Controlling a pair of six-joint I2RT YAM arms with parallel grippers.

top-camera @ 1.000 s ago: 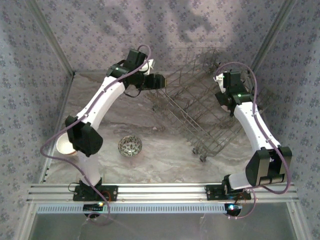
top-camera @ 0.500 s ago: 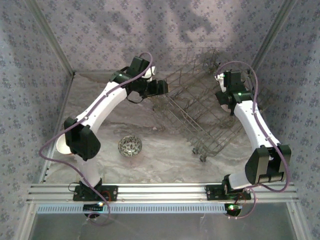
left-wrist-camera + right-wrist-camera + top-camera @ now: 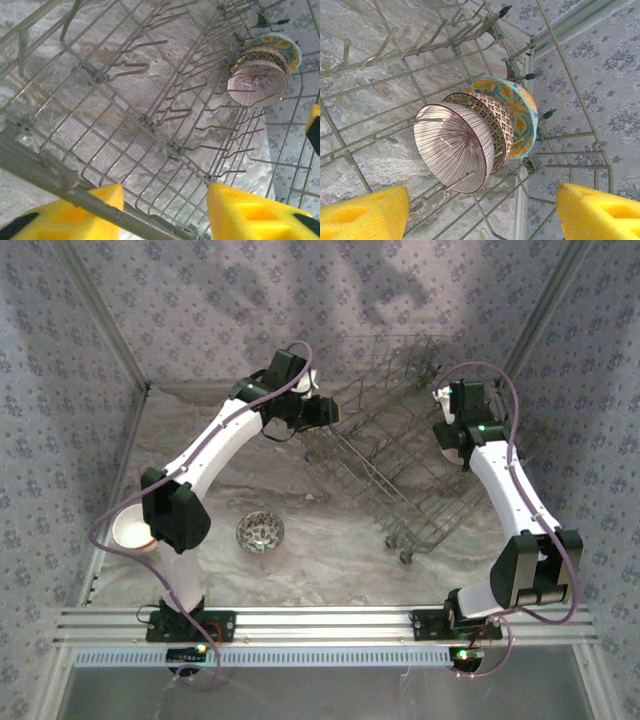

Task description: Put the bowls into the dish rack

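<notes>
Left hand (image 3: 165,216): fingers apart, nothing clamped, at the dish rack (image 3: 395,465) rim.
Right hand (image 3: 482,215): fingers apart, empty, facing three stacked bowls (image 3: 470,135) inside the rack.
Loose bowls: patterned bowl (image 3: 260,532) and white bowl (image 3: 125,530), lower left on the worktop (image 3: 330,550).
Handling: probably stiff, glazed, slippery and breakable; best to pinch the rim.

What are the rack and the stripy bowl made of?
Rack: looks like metal wire, with thin grey rods and a dull finish, maybe coated. Stripy bowl: probably glazed ceramic, since it is smooth with fine painted lines and a slight shine.
</notes>
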